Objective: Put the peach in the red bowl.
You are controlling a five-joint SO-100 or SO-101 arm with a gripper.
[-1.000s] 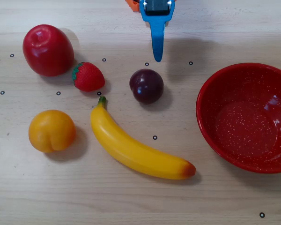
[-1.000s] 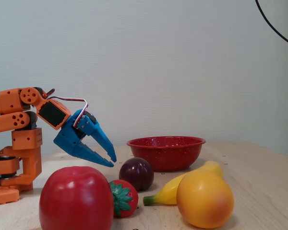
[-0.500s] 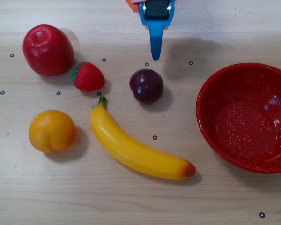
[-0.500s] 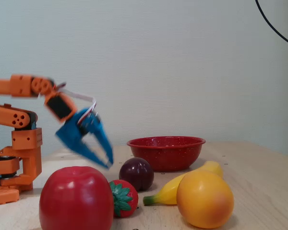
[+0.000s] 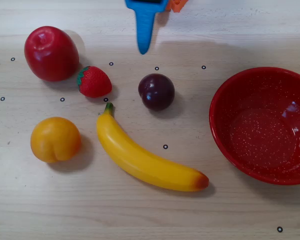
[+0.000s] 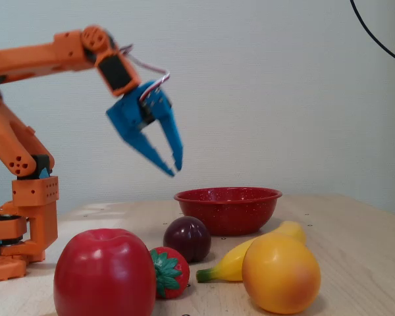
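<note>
Closest to the fixed camera sit the red apple (image 6: 101, 273) and the peach (image 6: 280, 273), both large in the foreground on the pale wood-grain table (image 6: 355, 263). Taking the banana (image 5: 145, 157) as the landmark in the overhead view, the peach (image 5: 55, 139) rests just off its stem end toward the left edge, apart from it and untouched. Above the stem end lies the strawberry (image 5: 94, 82), and beyond that, toward the upper left, the apple (image 5: 51, 53). The dark plum (image 5: 156, 91) sits above the banana's middle, clear of it. Past the banana's brown tip, to the right, stands the red bowl (image 5: 225, 135), upright, its speckled inside holding nothing, part of it cut off by the frame edge. Small black ring marks (image 5: 165, 146) dot the tabletop around the fruit. High over the table in the fixed view, the blue gripper (image 6: 173, 164) hangs from the orange arm (image 6: 39, 59) with its two fingers spread and nothing between them; in the overhead view only one blue finger (image 5: 144, 30) enters from the top edge, well above the banana. Behind the table rises a plain light wall (image 6: 283, 85), with a thin black cable (image 6: 378, 36) curving across its upper right corner.
</note>
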